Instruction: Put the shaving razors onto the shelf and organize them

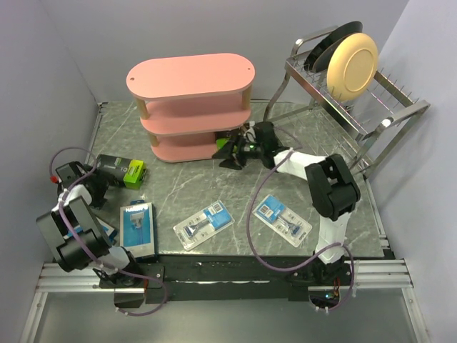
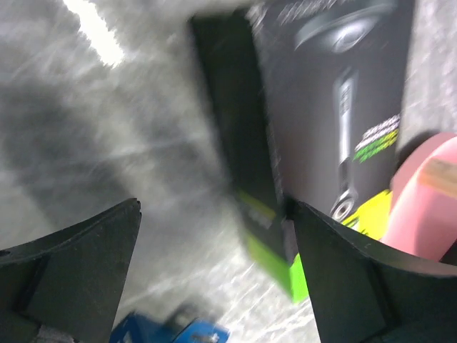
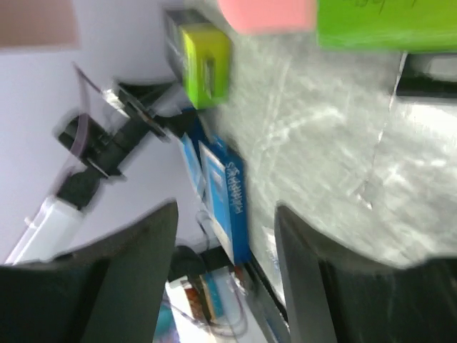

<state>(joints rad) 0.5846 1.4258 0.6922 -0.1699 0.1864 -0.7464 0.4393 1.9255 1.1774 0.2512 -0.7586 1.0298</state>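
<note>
The right gripper (image 3: pixel 227 211) was held at the foot of the pink shelf (image 1: pixel 189 71), jaws parted and empty, presumably so that the black razor box (image 3: pixel 385 21) just beyond its tips could be left by the bottom tier. The left gripper (image 2: pixel 214 207) was spread wide, seemingly for a grasp. A second black box (image 2: pixel 321 107) lay just ahead of it, untouched.

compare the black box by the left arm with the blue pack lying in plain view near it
The black box is dark with a lime-green end; the blue pack is a blue card. The black box lies crosswise; the blue pack runs near to far. The black box sits nearer the shelf than the blue pack. Both lie flat on the table, off the shelf.
</note>
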